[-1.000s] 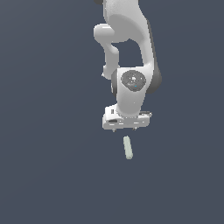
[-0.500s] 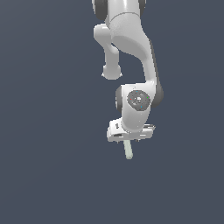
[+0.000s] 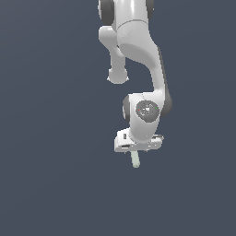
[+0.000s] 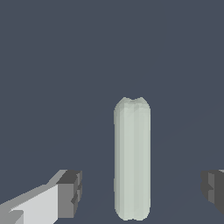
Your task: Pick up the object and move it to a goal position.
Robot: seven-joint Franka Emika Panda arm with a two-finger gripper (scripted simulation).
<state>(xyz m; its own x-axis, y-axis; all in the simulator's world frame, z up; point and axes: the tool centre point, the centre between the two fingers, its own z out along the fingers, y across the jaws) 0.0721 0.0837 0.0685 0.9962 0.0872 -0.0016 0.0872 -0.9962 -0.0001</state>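
The object point(image 4: 132, 159) is a pale greenish-white cylinder with rounded ends, lying on the dark grey floor. In the wrist view it fills the middle, between my two dark fingertips point(image 4: 70, 192), with a gap on each side. My gripper point(image 4: 140, 190) is open around it without touching. In the exterior view the white hand point(image 3: 137, 140) hangs low over the object point(image 3: 135, 159), and most of the stick shows from under it.
The white arm point(image 3: 138, 55) reaches down from the top of the exterior view. Around it lies a plain dark grey floor point(image 3: 55, 175).
The arm has come down and forward over the last second. The hand now covers only the far part of the object, which has not moved.
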